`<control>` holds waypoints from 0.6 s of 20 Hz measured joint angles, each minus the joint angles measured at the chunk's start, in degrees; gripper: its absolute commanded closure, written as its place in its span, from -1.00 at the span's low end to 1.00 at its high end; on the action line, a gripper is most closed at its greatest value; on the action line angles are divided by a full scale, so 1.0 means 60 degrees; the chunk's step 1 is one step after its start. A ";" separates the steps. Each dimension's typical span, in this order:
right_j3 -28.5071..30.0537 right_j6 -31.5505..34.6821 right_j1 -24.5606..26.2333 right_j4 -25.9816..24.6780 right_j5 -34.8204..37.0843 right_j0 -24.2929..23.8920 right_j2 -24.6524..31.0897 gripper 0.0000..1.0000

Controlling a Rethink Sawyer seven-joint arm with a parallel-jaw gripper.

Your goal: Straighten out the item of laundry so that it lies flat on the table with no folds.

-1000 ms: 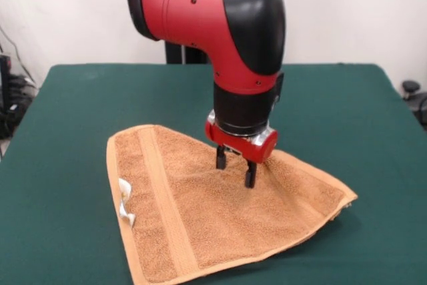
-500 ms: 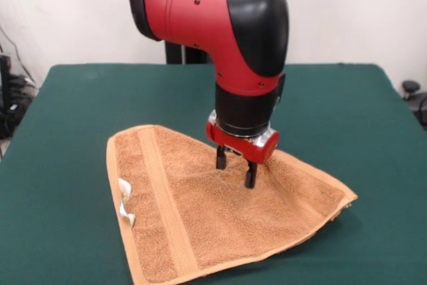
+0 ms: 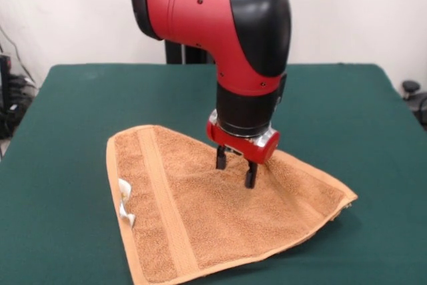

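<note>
I am poising my gripper (image 3: 235,169), fingers parted and holding nothing, over the folded towel (image 3: 220,208) lying triangular near the table (image 3: 73,111) front edge, probably aiming to pinch its doubled-over layer.

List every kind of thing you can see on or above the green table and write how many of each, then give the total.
Towel, orange-tan, folded over: 1
White tag on the towel's edge: 1
Robot arm, red and black: 1
Gripper, jaws apart above the towel: 1
Table, dark green: 1
Total: 5
</note>
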 measured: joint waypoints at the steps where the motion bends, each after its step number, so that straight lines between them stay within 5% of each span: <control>1: -0.0011 0.0000 0.0006 0.0000 0.0006 0.0012 -0.0012 -1.00; 12: -0.0057 0.0000 0.0039 -0.0002 0.0008 0.0083 -0.0088 -1.00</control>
